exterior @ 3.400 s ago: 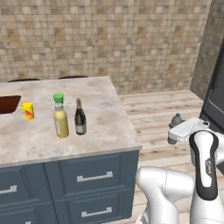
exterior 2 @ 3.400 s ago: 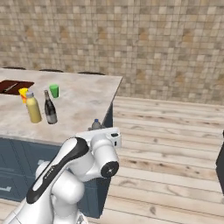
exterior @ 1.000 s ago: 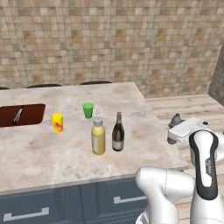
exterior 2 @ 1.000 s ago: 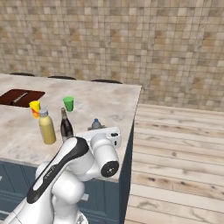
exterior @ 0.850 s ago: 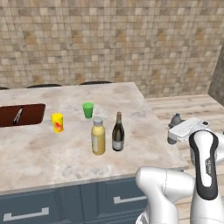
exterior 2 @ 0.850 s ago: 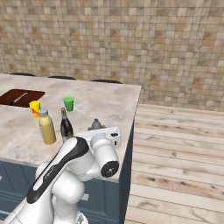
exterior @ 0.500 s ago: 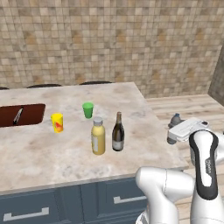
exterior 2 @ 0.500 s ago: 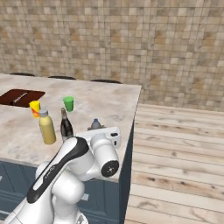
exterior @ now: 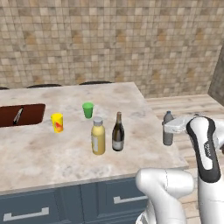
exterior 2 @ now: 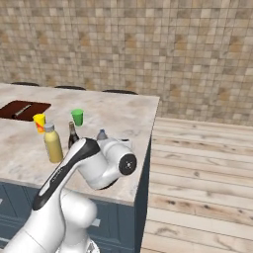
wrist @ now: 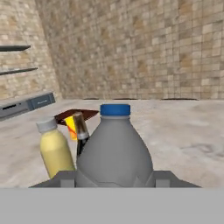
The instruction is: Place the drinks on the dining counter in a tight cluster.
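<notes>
The gripper (wrist: 113,180) is clamped on the grey-blue bottle (exterior: 168,128) over the dining counter (exterior: 131,148)'s right edge, well apart from the yellow bottle (exterior: 98,136) and wine bottle (exterior: 117,132). Setting it down there risks a fall; crowding in could topple them.

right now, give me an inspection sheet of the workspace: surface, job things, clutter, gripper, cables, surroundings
surface: beige marble dining counter with dark blue drawer fronts and a brown cutting board at its left end
job's things: yellow bottle and dark wine bottle stand upright close together mid-counter; grey-blue bottle is apart from them, near the counter's right edge
clutter: small yellow cup and small green cup behind the bottles; a utensil lies on the cutting board
grippers: gripper is shut on the grey-blue bottle, held upright; whether its base touches the counter cannot be told
cables: nothing seen
surroundings: tiled stone wall behind, wood plank floor to the right
</notes>
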